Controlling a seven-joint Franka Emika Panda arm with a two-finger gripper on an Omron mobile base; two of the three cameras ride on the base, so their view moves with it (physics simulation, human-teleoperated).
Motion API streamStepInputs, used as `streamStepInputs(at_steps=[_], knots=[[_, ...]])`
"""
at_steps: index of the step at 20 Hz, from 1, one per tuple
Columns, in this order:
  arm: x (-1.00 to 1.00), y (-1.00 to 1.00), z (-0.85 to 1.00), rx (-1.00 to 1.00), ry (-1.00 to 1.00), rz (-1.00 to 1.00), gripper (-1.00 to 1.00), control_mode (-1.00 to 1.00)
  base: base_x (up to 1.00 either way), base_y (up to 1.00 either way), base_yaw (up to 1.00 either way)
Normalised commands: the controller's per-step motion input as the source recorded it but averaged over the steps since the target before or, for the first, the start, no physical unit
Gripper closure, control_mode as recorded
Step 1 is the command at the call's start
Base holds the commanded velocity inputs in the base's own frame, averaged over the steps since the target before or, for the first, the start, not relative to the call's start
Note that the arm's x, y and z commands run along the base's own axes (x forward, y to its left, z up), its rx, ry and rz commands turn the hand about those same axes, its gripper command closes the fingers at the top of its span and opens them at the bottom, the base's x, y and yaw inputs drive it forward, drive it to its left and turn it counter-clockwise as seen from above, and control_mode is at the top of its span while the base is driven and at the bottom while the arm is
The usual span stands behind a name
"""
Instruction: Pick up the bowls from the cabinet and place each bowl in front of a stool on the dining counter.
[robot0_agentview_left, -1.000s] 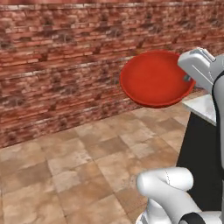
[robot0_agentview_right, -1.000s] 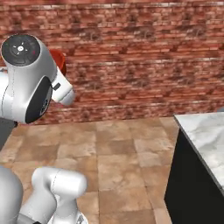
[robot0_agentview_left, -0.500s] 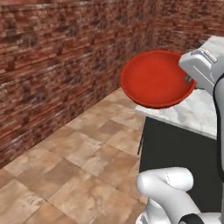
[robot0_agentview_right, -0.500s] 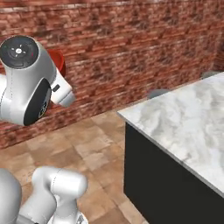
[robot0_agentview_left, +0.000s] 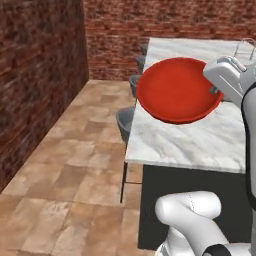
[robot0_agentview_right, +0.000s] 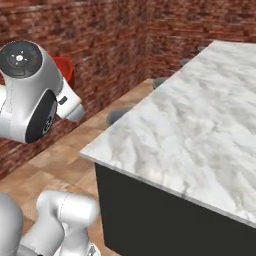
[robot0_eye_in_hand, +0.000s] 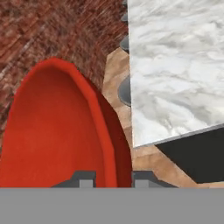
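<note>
Left base view: red bowl (robot0_agentview_left: 175, 90) carried high in front of counter, stools (robot0_agentview_left: 125, 120) along left edge.

Right base view: bowl peeks behind arm.

Hand view: fingers (robot0_eye_in_hand: 113, 179) clamped on bowl rim (keep level; lower opposite a stool).

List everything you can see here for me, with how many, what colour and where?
red bowl: one, glossy red, held up in the air short of the near end of the counter, its rim pinched by the gripper.
dining counter: one, white grey-veined marble top on a dark base, running away from the robot.
stools: at least four, dark grey seats, lined along the counter's left side.
faucet: one, thin metal, far right of the counter.
brick walls: red-brown, to the left and behind.
floor: tan stone tiles.
gripper: one, dark fingertips, shut on the bowl's rim.
arm: one, white with dark joints.
</note>
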Motion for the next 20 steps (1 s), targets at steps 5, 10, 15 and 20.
streamStepInputs(at_steps=[5,10,15,20], knots=[[0.00,0.00,0.00,0.00,0.00,0.00,1.00,1.00,0.70,0.54,-0.68],[0.00,0.00,0.00,0.00,0.00,0.00,1.00,1.00,0.12,0.99,-0.56],[0.00,0.00,0.00,0.00,0.00,0.00,1.00,1.00,0.00,1.00,-0.49],[0.00,0.00,0.00,0.00,0.00,0.00,1.00,1.00,0.01,1.00,-0.52]])
